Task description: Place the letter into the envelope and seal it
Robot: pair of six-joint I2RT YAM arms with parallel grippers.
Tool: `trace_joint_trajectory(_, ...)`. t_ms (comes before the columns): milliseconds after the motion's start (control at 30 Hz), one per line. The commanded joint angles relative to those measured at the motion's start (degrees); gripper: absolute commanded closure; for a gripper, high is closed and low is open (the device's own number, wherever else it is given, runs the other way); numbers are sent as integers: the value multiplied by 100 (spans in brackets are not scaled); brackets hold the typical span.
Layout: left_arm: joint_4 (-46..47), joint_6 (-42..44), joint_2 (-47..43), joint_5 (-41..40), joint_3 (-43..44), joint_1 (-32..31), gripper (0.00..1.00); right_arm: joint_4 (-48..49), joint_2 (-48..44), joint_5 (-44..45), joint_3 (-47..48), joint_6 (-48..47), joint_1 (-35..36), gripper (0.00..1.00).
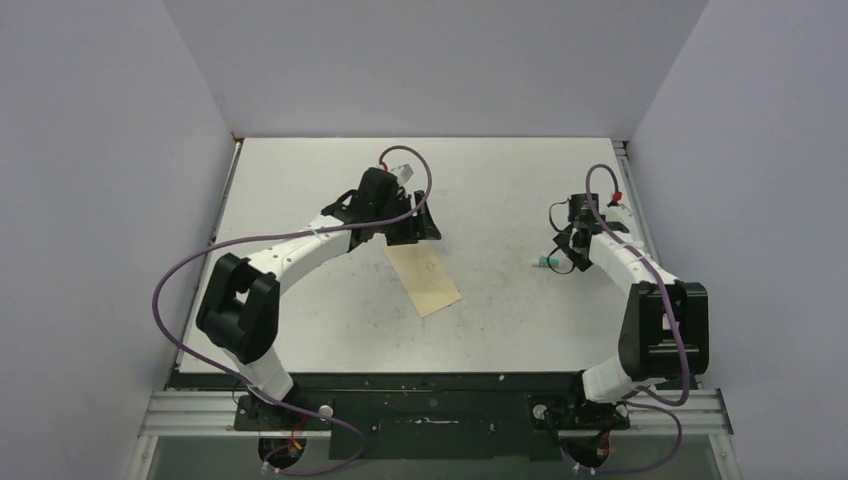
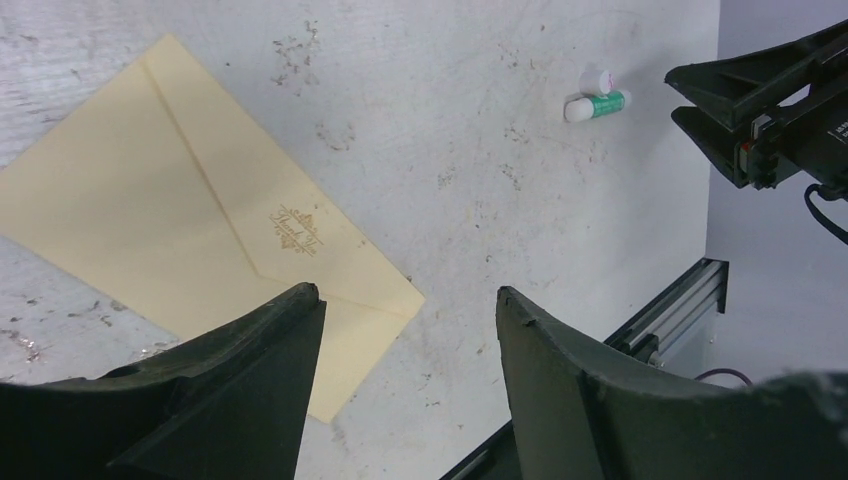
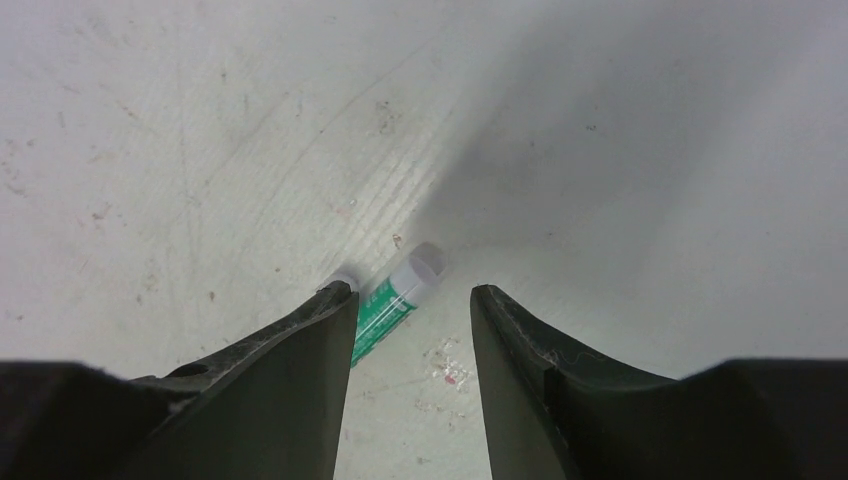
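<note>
While the envelope (image 1: 425, 281) lies flat near the middle of the table (image 1: 520, 180), flap side up, the left gripper (image 2: 410, 300) hangs over one corner with jaws wide apart, and the right gripper (image 3: 412, 292) is spread too, holding nothing, just above a green glue stick (image 2: 597, 104)

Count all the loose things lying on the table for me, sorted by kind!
Envelopes: 1, the tan envelope.
Glue sticks: 1, the green glue stick.
Small white pieces: 1, the white piece right beside the stick, maybe its cap.
Total: 3.
</note>
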Motion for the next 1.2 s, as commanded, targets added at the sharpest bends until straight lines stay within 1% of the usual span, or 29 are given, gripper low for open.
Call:
trace_joint_trajectory(0,-122,205,-346,-426,-133,31,38,-39,336,272,142,705,-42,55)
trace_joint_trajectory(167,-104,203,-328,-394,-223,57,38,121,671,53,194,845,-55,57)
trace_joint_trajectory(433,-67,210,-349,-402,-345,137,39,172,1031,-233,181,1211,-55,53)
trace_joint_trajectory(733,-104,206,-303,-423,-277,173,39,-107,1146,-161,226,1492,-38,59)
trace_joint_trajectory(833,-96,199,-312,-440,-287,173,39,-151,1120,-122,190,1519,-29,66)
trace_joint_trajectory(900,-95,195,-324,-449,-286,173,39,-147,1082,-118,166,1506,-21,78)
trace_joint_trajectory(933,-87,199,-329,-449,-282,173,39,-143,1042,-106,151,1499,-12,81)
trace_joint_trajectory(1067,-3,106,-370,-342,-315,169,37,-162,760,-55,101,1358,60,86)
trace_joint_trajectory(1167,252,92,-394,-63,-375,128,33,-182,428,-85,47,1130,161,86)
